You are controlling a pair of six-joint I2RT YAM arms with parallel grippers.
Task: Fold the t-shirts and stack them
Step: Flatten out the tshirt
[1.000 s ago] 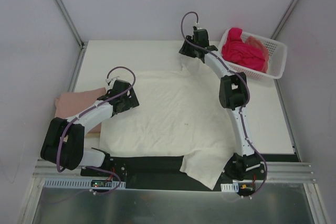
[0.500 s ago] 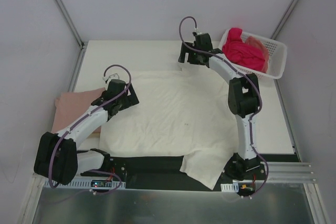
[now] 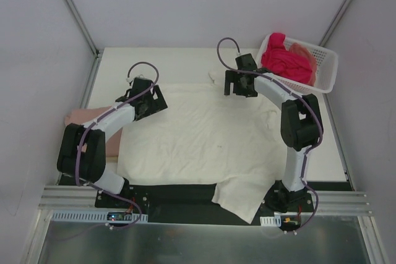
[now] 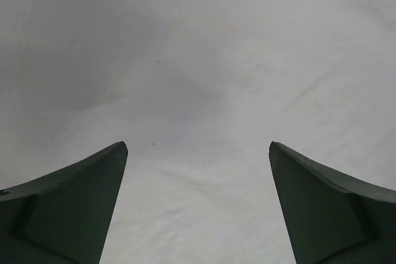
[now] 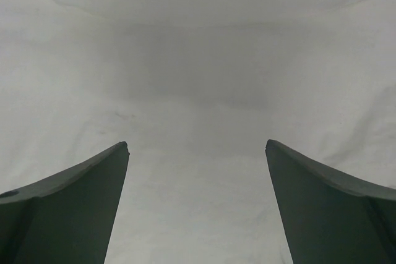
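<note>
A cream-white t-shirt [image 3: 204, 140] lies spread flat across the middle of the table, one corner hanging over the near edge. My left gripper [image 3: 153, 104] hovers over its far-left part, open and empty; the left wrist view shows only cream cloth [image 4: 198, 78] between the spread fingers. My right gripper [image 3: 238, 88] is over the shirt's far edge, open and empty, with cream cloth [image 5: 198, 91] between its fingers. A dusty pink folded t-shirt [image 3: 83, 122] lies at the left edge, partly hidden by the left arm. Magenta [image 3: 284, 60] and peach [image 3: 304, 51] t-shirts lie in the basket.
The white lattice basket [image 3: 327, 66] stands at the far right corner. A black strip [image 3: 179, 193] runs along the near table edge between the arm bases. Grey walls and metal frame posts close in the table on three sides.
My right gripper has moved from beyond the shirt's far edge toward me and to the right, onto the cloth. My left gripper has shifted up the table toward the far-left part of the shirt.
</note>
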